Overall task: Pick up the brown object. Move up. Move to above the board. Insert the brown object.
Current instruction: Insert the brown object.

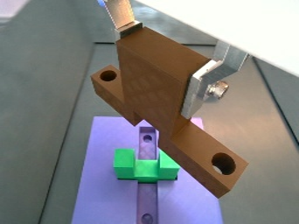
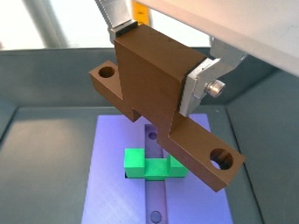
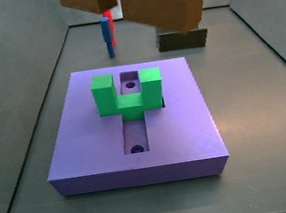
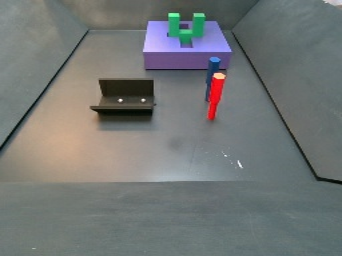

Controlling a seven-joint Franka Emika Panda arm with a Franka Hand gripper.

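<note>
Dull grey floor (image 4: 160, 150), grey walls (image 4: 160, 12) sloping up, soft even light

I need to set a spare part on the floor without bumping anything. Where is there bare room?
The widest bare patch is the grey floor in front of the fixture and the red and blue pegs. It is crowded over the board, where the gripper holds the brown object above the green block.

- Robot test bench, lab-type setup
- Gray walled floor (image 4: 160, 150), bare otherwise
- Gripper (image 2: 163, 66) above purple board (image 3: 189, 122), brown object (image 2: 158, 87) clamped
- Fixture (image 4: 124, 97) on floor
</note>
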